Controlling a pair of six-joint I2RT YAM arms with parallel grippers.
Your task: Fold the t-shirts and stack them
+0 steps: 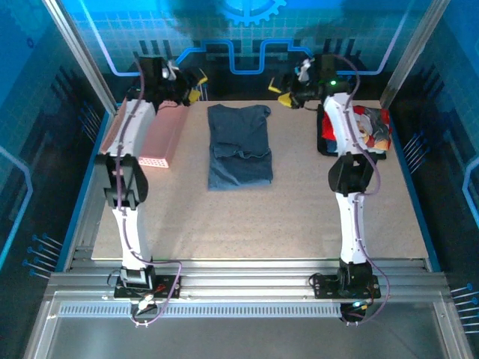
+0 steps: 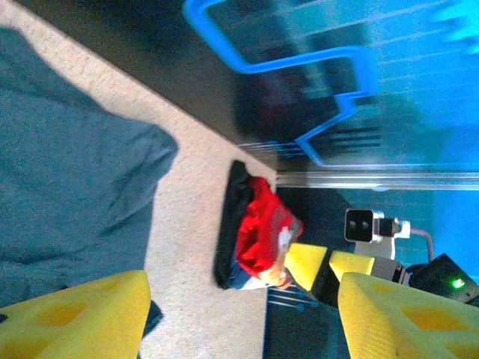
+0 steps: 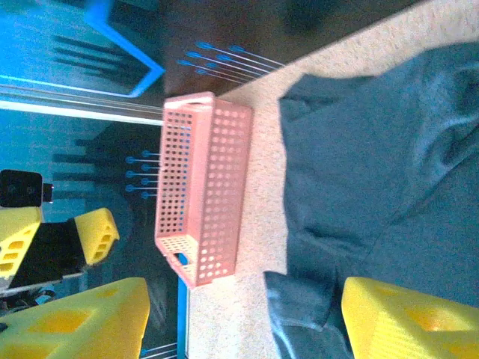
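The left gripper point(image 1: 195, 84) hangs over the table's point(image 1: 299, 224) far edge at 11 o'clock. Its yellow fingers point(image 2: 75, 314) are spread wide with nothing between them. The right gripper point(image 1: 290, 91), at 1 o'clock, is just as wide and empty, near the far corner of the blue shirt point(image 1: 239, 146). That shirt lies flat just off centre toward 12 o'clock. The red shirt point(image 1: 370, 129) sits bunched at 2 o'clock, and the basket point(image 1: 161, 138) at 10 o'clock.

I counted one dark blue t-shirt point(image 1: 239, 146), one red t-shirt point(image 1: 374, 129) and a black one under it, so at least three together, and one pink basket point(image 1: 161, 140).
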